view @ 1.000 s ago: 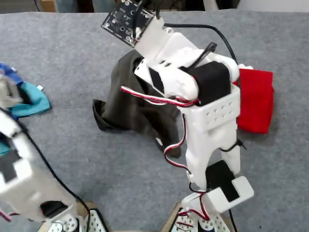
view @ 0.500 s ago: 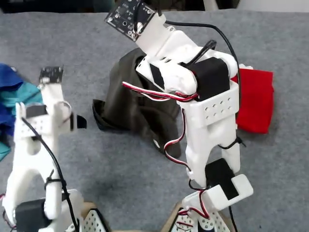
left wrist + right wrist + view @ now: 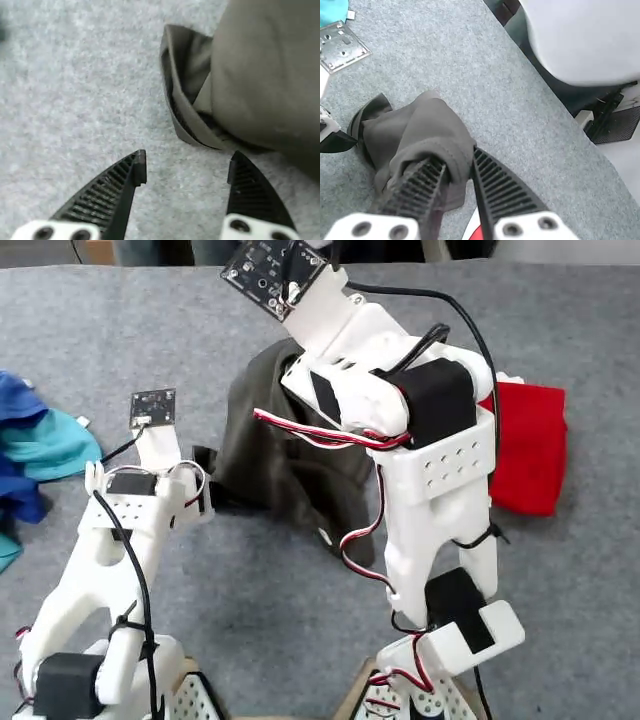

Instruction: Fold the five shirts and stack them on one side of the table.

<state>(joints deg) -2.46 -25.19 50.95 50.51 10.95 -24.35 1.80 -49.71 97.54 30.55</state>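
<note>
One olive-brown shirt [image 3: 262, 455] lies rumpled mid-table [image 3: 130, 330] on grey felt. Your right gripper [image 3: 459, 160] pinches a soft bunched fold of it between ribbed jaws. Your left gripper [image 3: 188, 159] gapes wide just beside its creased corner. A folded red shirt [image 3: 528, 445] sits near the right edge, and a teal shirt [image 3: 50, 445] and a blue shirt [image 3: 15, 400] are at the left.

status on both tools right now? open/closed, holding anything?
Left tool: open, empty, just short of a corner of the dark shirt.
Right tool: closed on a fold of the dark shirt.
</note>
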